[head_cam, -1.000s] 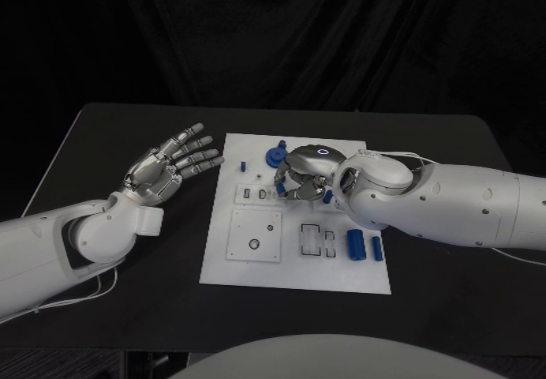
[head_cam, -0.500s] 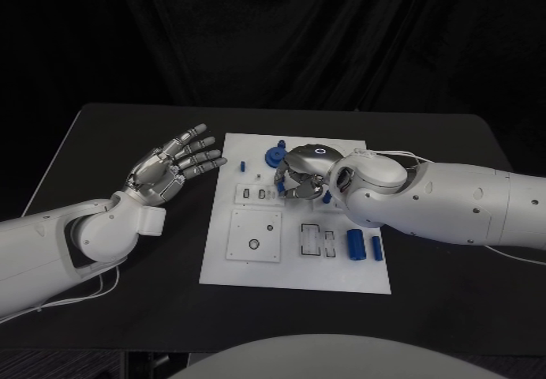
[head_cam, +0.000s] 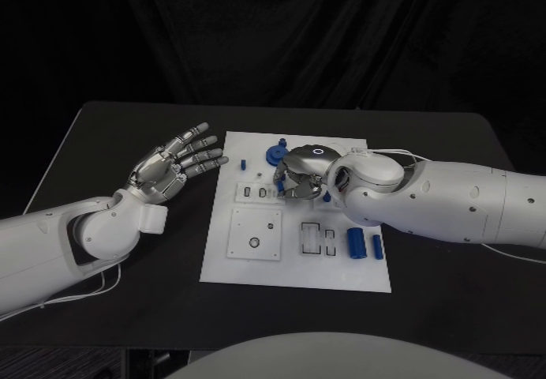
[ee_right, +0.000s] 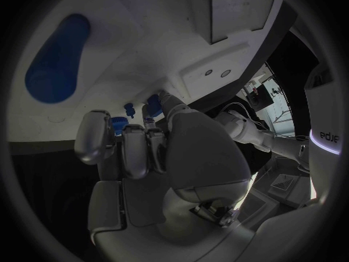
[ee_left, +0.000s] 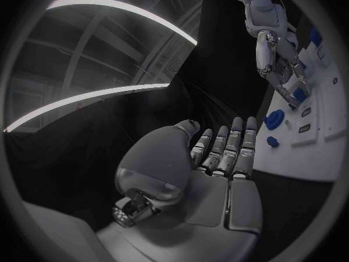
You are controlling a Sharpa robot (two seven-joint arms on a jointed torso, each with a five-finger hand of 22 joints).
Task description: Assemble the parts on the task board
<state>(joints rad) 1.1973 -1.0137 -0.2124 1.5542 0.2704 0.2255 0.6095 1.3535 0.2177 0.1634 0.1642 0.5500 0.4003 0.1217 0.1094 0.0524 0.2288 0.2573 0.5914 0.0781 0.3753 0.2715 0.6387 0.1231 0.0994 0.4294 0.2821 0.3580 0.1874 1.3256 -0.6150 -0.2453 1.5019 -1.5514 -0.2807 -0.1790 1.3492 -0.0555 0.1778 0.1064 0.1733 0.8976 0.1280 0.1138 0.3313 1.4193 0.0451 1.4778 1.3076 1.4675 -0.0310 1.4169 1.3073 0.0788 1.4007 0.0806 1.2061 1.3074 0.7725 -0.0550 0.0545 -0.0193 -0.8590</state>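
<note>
Parts are small blue pieces lying on the white task board at mid-table; they look rigid, light and smooth (likely slippery), so a fingertip pinch across the middle of the body suits them. Right hand hangs over the board's upper area with fingers curled down; whether it grips a piece cannot be told. Left hand hovers spread beside the board, holding nothing.

my left hand is up with the palm open and the fingers spread apart. my right hand points down, fingers curled in close together.
</note>
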